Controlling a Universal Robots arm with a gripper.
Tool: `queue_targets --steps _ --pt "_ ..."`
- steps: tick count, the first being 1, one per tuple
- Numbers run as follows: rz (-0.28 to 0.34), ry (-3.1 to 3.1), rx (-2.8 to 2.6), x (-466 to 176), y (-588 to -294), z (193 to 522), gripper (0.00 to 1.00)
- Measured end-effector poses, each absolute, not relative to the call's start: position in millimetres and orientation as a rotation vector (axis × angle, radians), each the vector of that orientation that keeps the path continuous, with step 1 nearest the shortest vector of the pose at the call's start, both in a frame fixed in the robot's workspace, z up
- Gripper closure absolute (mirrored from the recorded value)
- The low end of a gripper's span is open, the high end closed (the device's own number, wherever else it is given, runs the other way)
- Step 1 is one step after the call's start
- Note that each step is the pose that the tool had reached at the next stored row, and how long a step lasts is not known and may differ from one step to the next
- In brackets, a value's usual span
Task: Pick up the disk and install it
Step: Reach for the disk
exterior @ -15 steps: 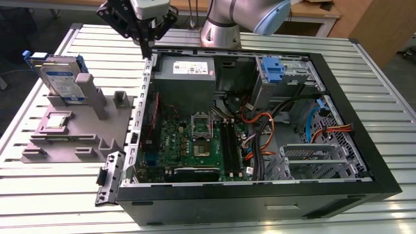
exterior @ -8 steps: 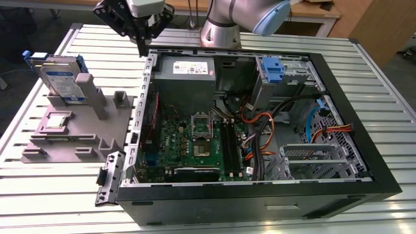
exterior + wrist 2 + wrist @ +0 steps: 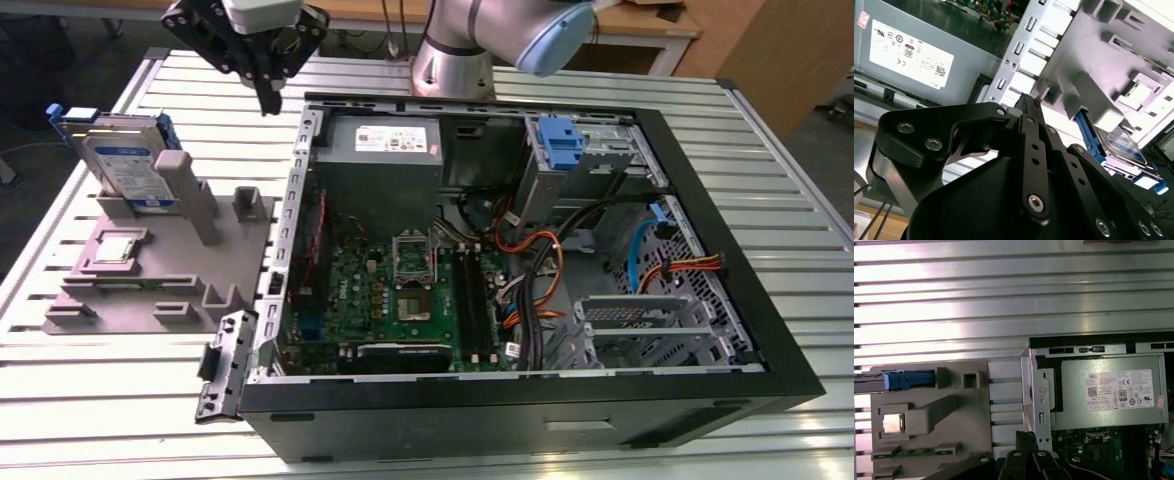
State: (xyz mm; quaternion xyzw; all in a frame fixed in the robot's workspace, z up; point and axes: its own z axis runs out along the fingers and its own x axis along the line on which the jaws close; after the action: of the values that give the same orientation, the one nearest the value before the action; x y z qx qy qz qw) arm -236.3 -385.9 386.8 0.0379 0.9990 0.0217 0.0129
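While the black end effector point(image 3: 272, 98) hangs over the back corner of the open black computer case point(image 3: 534, 410), closed to a narrow point and holding nothing, the disk point(image 3: 127, 165) stands well apart from it. It is a flat silver-metal hard drive with a white-and-blue label and a blue plastic frame. It sits on edge in the grey plastic fixture block point(image 3: 147, 280) on the slatted metal counter point(image 3: 107, 400), at the exterior view's left.

- Handling, as a judgement: rigid, dense for its size, smooth-faced so likely slippery, and sensitive to knocks. The blue frame may flex.
- Hold: pinch across the two broad faces near the free upper edge.
- A grey upright post point(image 3: 187, 195) stands just beside the labelled face and blocks a low grip.
- Inside the case: the grey boxy power supply point(image 3: 384, 145), orange cables point(image 3: 538, 262) and the silver drive cage point(image 3: 641, 320). You should treat the loose cables as a snag risk.
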Motion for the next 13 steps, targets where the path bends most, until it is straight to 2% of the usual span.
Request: queue_targets --steps 13 --pt "0.067 3.113 0.118 -254 -370 385 0.9"
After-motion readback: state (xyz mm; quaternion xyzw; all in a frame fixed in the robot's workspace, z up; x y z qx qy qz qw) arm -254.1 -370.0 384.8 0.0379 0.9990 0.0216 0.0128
